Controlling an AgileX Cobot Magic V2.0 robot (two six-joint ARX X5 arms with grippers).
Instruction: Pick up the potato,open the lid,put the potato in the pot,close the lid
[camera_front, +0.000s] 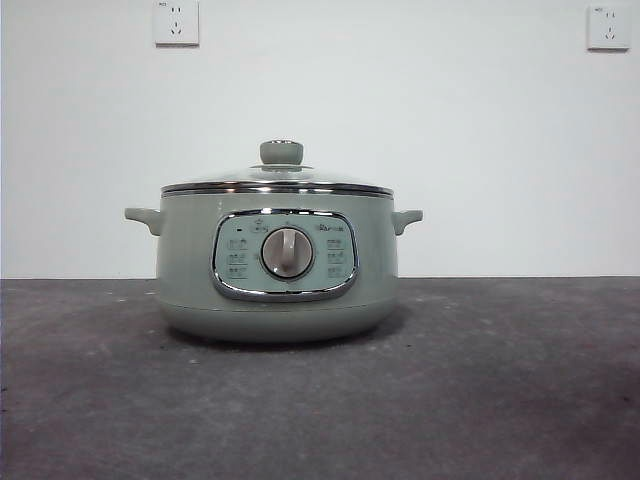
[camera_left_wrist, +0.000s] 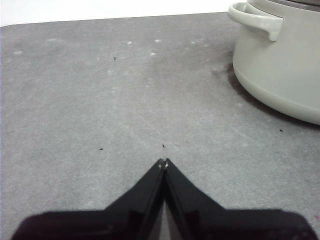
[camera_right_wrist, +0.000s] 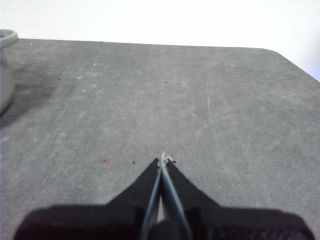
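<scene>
My left hand (camera_left_wrist: 164, 162) is pressed closed on nothing above the grey surface (camera_left_wrist: 100, 100), the pot (camera_front: 277, 262) near it. My right hand (camera_right_wrist: 163, 159) is closed and empty too. The lid (camera_front: 280, 178) sits on the pot.

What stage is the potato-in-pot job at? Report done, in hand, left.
Done: apparently every step; the lid sits closed on the pot, and no potato shows in any view. In hand: nothing; the left gripper and right gripper are shut over bare table. Left: apparently nothing.
</scene>
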